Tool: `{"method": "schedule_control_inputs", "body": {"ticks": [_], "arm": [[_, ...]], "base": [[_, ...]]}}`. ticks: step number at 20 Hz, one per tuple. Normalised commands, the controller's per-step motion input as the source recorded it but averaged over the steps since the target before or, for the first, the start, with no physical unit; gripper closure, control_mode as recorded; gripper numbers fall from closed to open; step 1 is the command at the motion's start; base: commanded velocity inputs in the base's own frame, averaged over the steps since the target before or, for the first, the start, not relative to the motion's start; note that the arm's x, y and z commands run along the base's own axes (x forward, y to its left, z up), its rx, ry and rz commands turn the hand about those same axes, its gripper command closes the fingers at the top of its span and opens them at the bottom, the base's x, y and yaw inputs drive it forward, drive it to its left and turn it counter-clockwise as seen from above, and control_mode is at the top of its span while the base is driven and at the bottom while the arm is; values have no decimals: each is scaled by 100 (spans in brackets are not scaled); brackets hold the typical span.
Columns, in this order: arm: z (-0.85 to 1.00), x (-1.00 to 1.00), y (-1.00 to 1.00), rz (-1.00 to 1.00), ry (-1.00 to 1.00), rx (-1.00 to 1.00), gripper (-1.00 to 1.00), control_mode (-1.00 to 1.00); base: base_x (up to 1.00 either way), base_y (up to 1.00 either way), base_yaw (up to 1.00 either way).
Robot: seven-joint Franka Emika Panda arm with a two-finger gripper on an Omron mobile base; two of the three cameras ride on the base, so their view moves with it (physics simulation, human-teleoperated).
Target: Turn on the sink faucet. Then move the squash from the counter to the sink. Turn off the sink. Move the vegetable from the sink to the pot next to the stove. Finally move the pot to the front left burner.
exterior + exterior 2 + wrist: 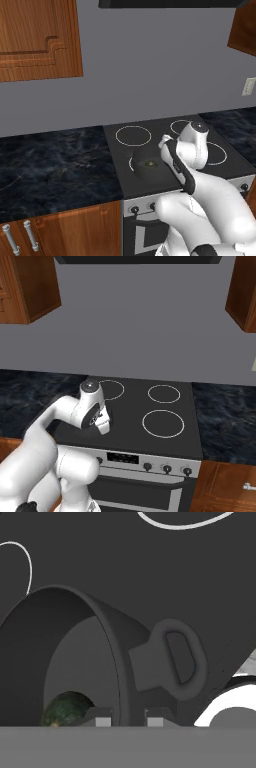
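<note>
With the squash [65, 709] inside, the hand [129, 718] is clamping the pot [85, 657] rim, needing a shift onto the front left burner [134, 162] before release.

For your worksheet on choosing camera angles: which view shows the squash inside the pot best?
The left base view: it looks down into the pot on the stove, so the squash shows as a small greenish patch inside. The hand view shows a sliver of squash behind the pot wall, which the gripper pinches. In the right base view, the arm hides it.
</note>
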Motion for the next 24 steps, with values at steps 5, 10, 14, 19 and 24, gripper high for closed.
{"method": "schedule_control_inputs", "body": {"ticks": [5,10,14,19,24], "arm": [[-34,15,0,0,0,0,100,-100],[-36,14,0,0,0,0,100,-100],[-32,8,0,0,0,0,100,-100],[-25,1,4,0,0,0,100,-100],[-15,0,15,0,0,0,-100,-100]], "base": [[0,0,0],[0,0,0],[0,0,0],[0,0,0],[0,0,0]]}}
